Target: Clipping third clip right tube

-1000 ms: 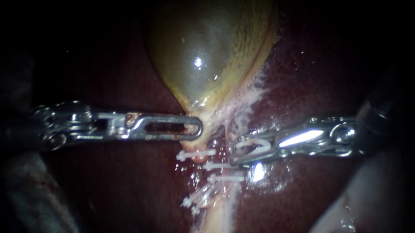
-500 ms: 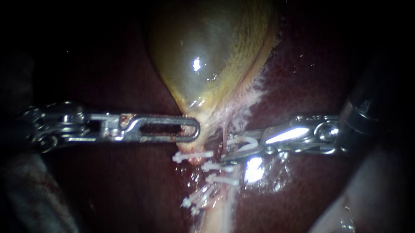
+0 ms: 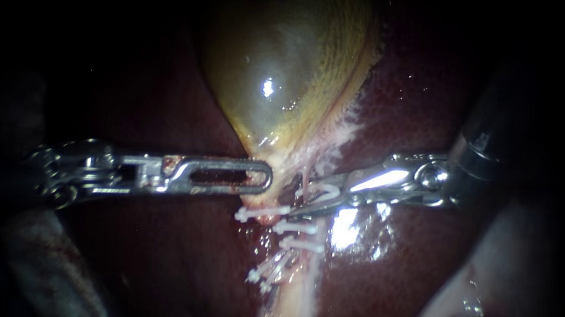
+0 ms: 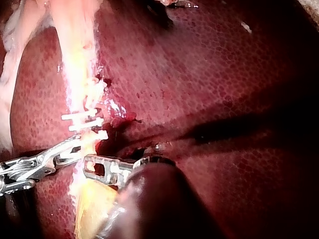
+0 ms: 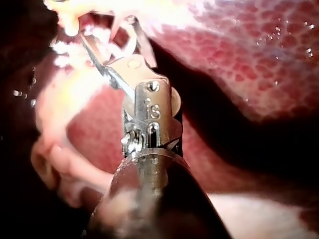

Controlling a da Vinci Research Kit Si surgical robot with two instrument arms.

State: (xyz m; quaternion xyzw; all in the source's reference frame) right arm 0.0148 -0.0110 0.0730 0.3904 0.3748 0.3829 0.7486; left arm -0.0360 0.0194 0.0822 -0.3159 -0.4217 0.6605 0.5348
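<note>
— While the left instrument (image 3: 258,175) holds where it was, its claw pressed together on the neck of the gallbladder (image 3: 286,70), what differs from a second ago?
— The right instrument (image 3: 309,198) is further in across the liver (image 3: 418,97). Its claw stands spread, both sides cradling an open white clip (image 3: 329,191). The clip's mouth now reaches the thin tube (image 3: 304,178) under the neck, on the gallbladder side of the seated clips (image 3: 294,227).
— Is the tube inside the clip?
— That cannot be told; the tips overlap it. Judging by the advance, the approach looks nearly done, with the squeeze not yet made.
</note>
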